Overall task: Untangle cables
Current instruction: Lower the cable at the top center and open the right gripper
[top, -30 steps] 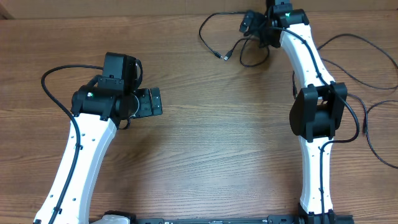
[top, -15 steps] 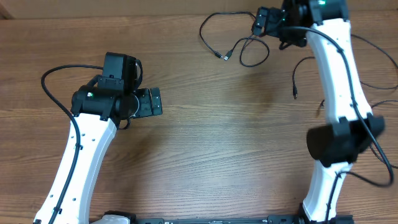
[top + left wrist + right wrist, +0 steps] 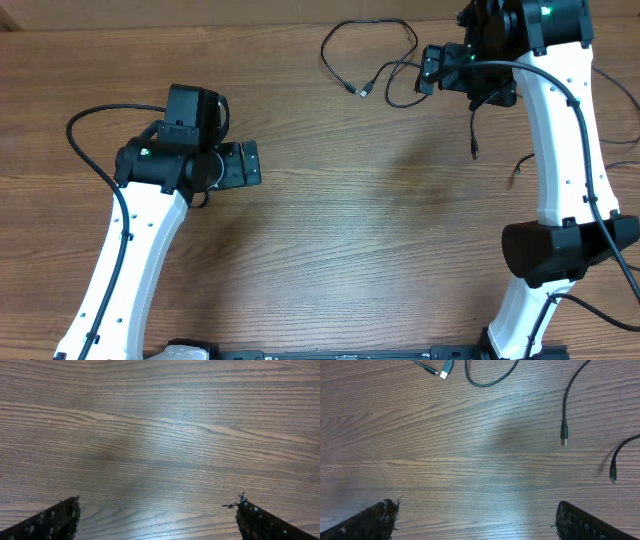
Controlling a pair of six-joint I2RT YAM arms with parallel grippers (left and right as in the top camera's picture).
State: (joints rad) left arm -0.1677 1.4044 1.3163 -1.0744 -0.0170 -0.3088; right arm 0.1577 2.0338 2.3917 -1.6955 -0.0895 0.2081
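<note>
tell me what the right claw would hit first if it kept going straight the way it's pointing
Probably the bare table: the open right claw points down at plain wood, nothing between its tips. The nearest cable plug lies ahead and off to one side, likely outside its line, though depth is unclear.

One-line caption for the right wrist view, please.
Right gripper, jaws open and empty, hovers over the wooden table; loose black cables lie ahead, untouched.
</note>
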